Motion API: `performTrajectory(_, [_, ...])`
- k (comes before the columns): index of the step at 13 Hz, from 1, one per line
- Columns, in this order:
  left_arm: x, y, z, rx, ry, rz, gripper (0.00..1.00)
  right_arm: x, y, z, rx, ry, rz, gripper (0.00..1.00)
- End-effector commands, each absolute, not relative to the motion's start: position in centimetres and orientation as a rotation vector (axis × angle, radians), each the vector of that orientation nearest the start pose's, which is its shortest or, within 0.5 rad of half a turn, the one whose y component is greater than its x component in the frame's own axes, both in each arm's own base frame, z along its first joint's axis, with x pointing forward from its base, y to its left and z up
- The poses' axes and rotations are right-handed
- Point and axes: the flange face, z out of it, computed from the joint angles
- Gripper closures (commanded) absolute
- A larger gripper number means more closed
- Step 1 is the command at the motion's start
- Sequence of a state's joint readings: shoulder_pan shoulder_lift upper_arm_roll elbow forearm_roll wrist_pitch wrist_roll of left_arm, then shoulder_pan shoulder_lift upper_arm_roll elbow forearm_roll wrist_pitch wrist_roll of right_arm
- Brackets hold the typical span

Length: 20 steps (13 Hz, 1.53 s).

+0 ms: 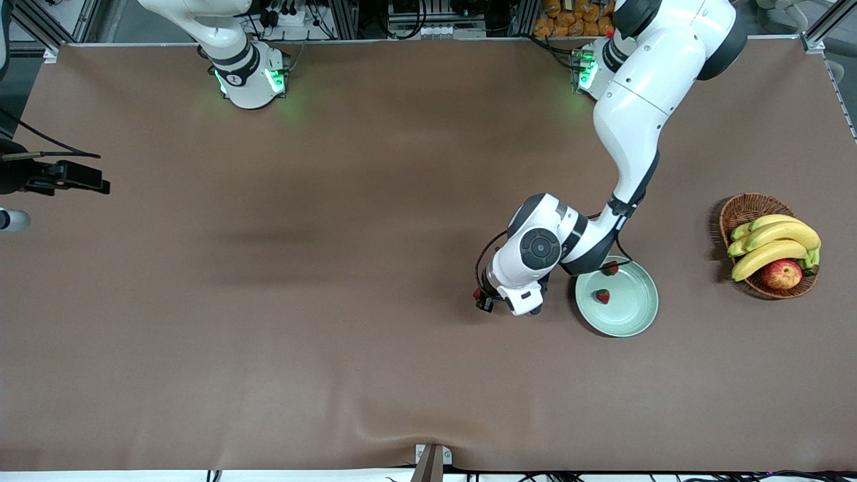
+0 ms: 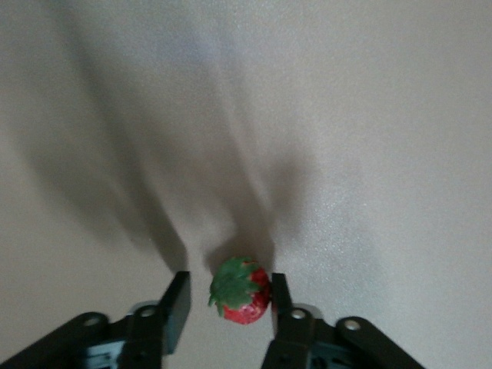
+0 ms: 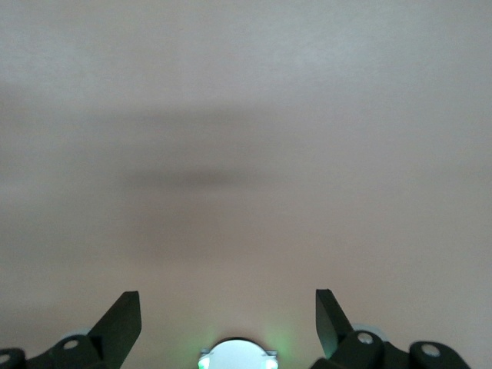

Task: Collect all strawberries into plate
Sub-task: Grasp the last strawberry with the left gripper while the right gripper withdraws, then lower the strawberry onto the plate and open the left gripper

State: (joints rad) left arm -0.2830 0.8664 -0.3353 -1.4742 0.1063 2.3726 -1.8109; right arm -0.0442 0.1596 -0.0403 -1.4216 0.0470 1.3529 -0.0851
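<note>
While two strawberries already lie in the plate (image 1: 629, 314), one near its middle (image 1: 603, 296) and one at the rim nearest the robots' bases (image 1: 610, 268), partly under the left arm's elbow, we find the third strawberry (image 2: 241, 292) between the fingers of the left gripper (image 2: 227, 307). In the left wrist view this berry shows its green top toward the camera; one finger (image 2: 280, 296) touches its side, while the other finger (image 2: 177, 304) stands a little apart from it, so we read the fingers as parted around the berry rather than clenched on it. The berry still rests on the table (image 1: 335, 335). In the front view the left gripper (image 1: 483, 300) is low over the brown table just beside the plate, toward the right arm's end, and a speck of red shows at its tip. The plate sits on the table toward the left arm's end. Nearer still to that end stands a wicker basket (image 1: 743, 211) with bananas (image 1: 776, 242) and an apple (image 1: 782, 274). The right arm waits; the right gripper (image 3: 228, 311) hangs over bare table, its fingers spread wide and holding nothing.
</note>
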Motion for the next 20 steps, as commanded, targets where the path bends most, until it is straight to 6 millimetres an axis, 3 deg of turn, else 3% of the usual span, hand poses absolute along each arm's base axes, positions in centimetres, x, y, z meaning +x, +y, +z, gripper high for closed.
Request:
performTrajectory(1, [62.2,-38.2,18.8,-2.69,-1.886,0.212,0.88,57.0,-4.3,59.8,-3.035,0.023,0.334,0.0])
performTrajectory(3, [63.4,-36.4,19.5,-2.759,-1.805,0.199,0.99,57.0,-4.4,60.7,-3.056,0.019,0.3,0.0])
performTrajectory(6, [63.9,-35.0,20.4,-2.811,-1.695,0.202,1.0,57.1,-4.6,61.8,-3.067,0.021,0.254,0.0])
performTrajectory(9, [65.0,-31.8,22.2,-2.89,-1.488,0.226,1.0,57.2,-4.9,61.8,-3.107,0.025,0.256,0.0])
performTrajectory(12, [67.0,-25.2,25.3,-2.99,-1.232,0.28,1.0,57.9,-4.9,61.7,-3.108,0.03,0.186,0.0])
performTrajectory(14, [67.9,-21.2,25.8,-3.068,-1.058,0.344,0.99,57.9,-4.8,61.7,-3.101,0.028,0.187,0.0])
performTrajectory(19, [69.6,-12.0,25.6,-3.196,-0.637,0.312,0.8,57.9,-4.9,61.7,-3.114,0.026,0.184,0.0])
performTrajectory(20, [69.7,-10.6,25.5,-3.201,-0.536,0.317,0.71,58.0,-4.8,61.6,-3.116,0.021,0.185,0.0])
